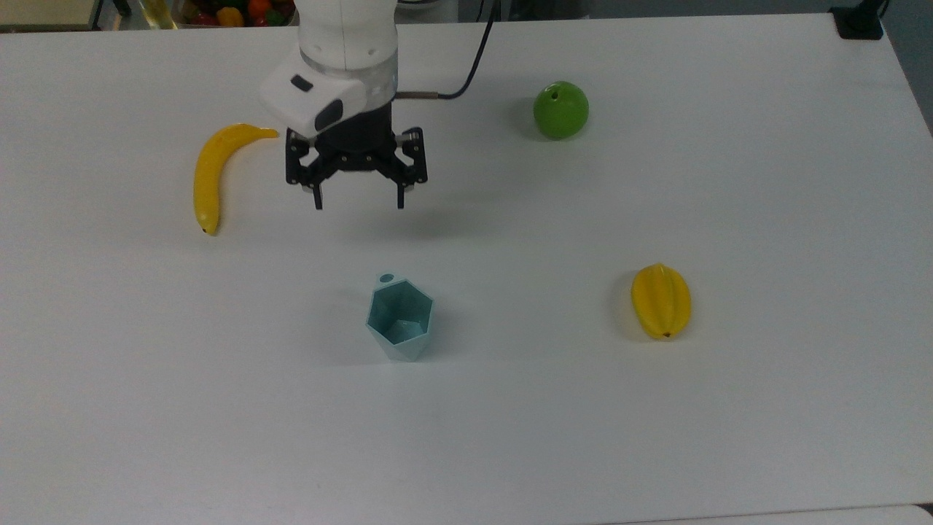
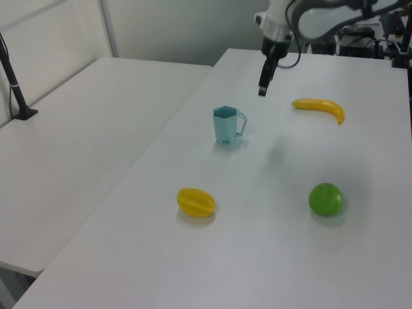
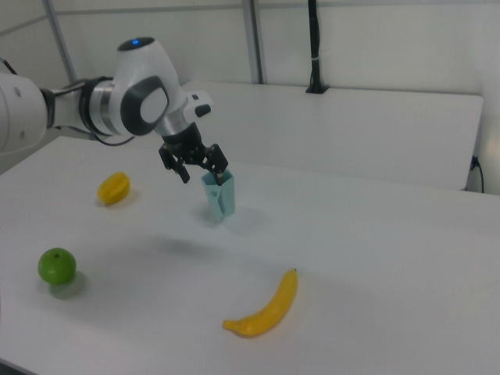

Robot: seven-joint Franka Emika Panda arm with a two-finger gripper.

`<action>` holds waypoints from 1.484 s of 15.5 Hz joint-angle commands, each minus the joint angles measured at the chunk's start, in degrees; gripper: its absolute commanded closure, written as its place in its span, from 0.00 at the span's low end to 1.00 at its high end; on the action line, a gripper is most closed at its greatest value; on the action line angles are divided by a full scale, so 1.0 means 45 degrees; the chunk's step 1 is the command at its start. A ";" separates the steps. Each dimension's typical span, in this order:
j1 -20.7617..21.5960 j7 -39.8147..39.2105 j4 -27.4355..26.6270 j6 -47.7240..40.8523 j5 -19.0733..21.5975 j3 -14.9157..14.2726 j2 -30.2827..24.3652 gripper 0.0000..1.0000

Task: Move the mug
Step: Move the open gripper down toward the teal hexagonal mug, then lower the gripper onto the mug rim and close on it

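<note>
My gripper [image 1: 358, 204] hangs above the table [image 1: 729, 408] with its jaws spread wide, holding nothing.
I see the mug [image 1: 399, 321] standing upright, apart from the gripper, maybe halfway between banana [image 1: 211, 171] and starfruit [image 1: 661, 300].

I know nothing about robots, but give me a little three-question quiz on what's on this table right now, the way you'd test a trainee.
1. True or false: the gripper is already closed around the mug.
2. Multiple choice: in the top view, which fruit lies nearest the gripper? A) the green apple B) the banana C) the starfruit
3. Fill in: the mug stands ____ on the table, its opening facing up.

Key:
1. False; its fingers are open and it hangs above the table, apart from the mug.
2. B
3. upright
</note>
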 commanded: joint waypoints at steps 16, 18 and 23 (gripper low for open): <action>0.0359 -0.0012 0.0222 0.4274 -0.0303 -0.0055 0.3026 0.75; 0.0359 -0.0012 0.0222 0.4274 -0.0303 -0.0055 0.2987 0.90; 0.0378 0.0804 -0.0302 0.4060 -0.0362 -0.0036 0.1859 0.95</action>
